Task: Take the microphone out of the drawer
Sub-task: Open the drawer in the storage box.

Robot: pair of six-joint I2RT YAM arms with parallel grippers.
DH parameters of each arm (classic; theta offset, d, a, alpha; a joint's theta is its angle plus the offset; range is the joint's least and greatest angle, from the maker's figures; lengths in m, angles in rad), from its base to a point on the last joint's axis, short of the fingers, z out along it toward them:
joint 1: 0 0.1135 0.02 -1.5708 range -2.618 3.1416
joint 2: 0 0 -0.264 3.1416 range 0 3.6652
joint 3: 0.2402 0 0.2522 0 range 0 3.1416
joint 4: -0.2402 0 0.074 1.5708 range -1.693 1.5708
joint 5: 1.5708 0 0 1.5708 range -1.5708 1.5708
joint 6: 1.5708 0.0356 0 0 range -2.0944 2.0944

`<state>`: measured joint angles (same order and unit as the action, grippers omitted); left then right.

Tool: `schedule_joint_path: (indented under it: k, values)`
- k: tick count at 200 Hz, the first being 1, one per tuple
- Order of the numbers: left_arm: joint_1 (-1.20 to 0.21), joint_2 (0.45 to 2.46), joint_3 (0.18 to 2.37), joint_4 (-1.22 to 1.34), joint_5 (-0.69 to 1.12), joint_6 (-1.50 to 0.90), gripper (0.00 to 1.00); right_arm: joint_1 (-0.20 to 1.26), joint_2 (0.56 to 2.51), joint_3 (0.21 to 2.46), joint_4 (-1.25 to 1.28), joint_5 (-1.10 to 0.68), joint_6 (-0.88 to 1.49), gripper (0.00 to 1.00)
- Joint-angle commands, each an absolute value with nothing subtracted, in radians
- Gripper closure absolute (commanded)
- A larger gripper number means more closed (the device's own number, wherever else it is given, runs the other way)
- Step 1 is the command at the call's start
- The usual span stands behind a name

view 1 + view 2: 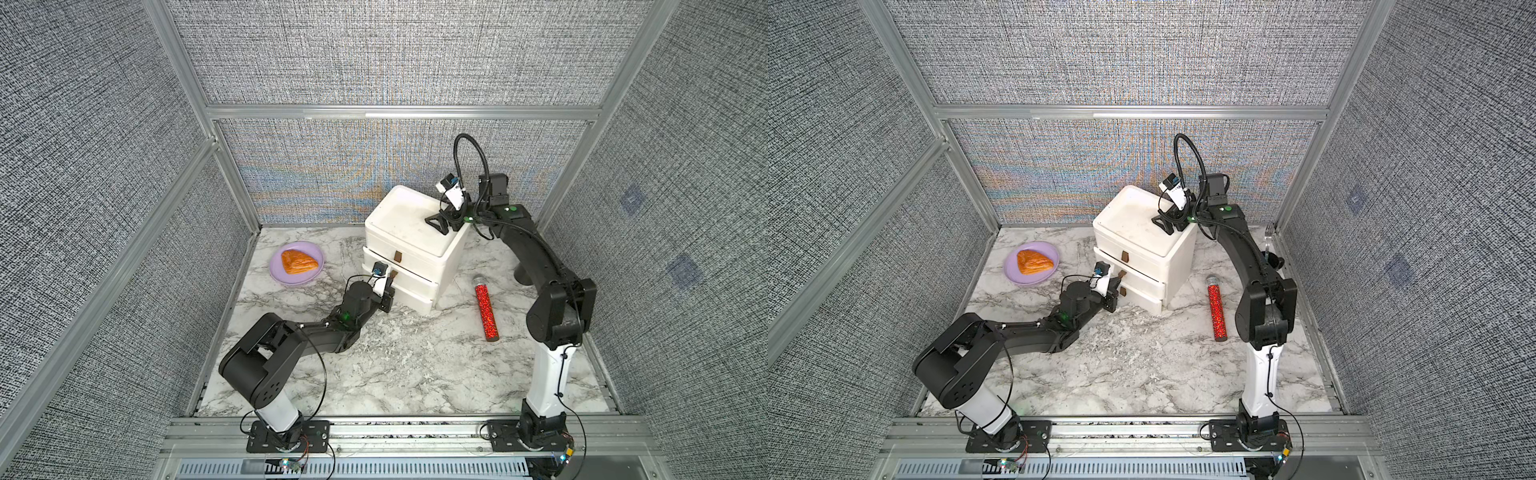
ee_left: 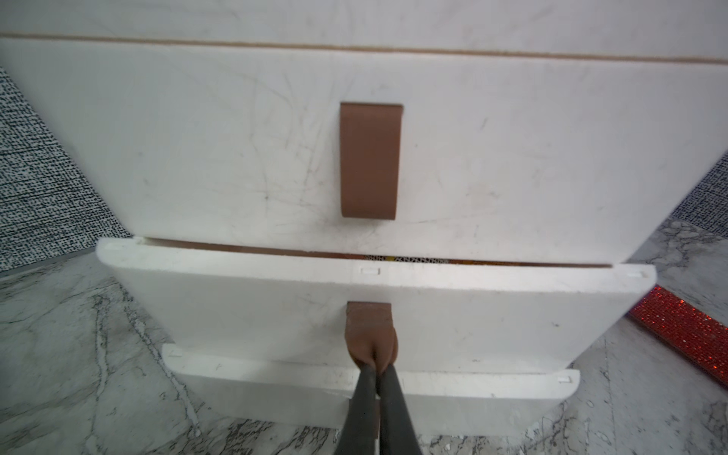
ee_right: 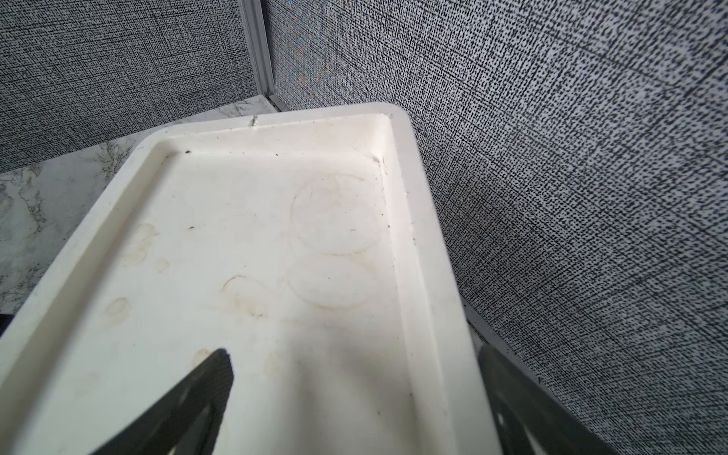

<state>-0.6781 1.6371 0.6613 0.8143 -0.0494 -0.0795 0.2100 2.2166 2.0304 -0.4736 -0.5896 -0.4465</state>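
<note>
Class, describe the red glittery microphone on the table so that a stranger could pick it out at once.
Find the white drawer unit at the back of the marble table. Beside it, near the right arm, the microphone lies flat. It alone is red and sparkling, with a silver head.

A pastry (image 1: 298,262) lies on a purple plate (image 1: 291,279).

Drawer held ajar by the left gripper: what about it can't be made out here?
- Contents: in the left wrist view the left gripper holds the drawer open only a slit; the upper drawer hides the rest.
- Opening: too small in both top views.
- Right wrist view: only the cabinet top.
</note>
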Motion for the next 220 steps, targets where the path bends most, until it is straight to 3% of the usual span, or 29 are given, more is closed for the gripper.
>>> schedule_joint_path:
  k: [1,220]
  values:
    - [-0.68,1.6,0.66,0.814,-0.031,-0.082,1.0,0.21,2.249,2.017,-0.727,-0.594,-0.39,0.02]
    - [-0.686,1.205,0.439,0.541,-0.119,-0.169,1.0,0.208,2.249,2.017,-0.727,-0.586,-0.39,0.02]
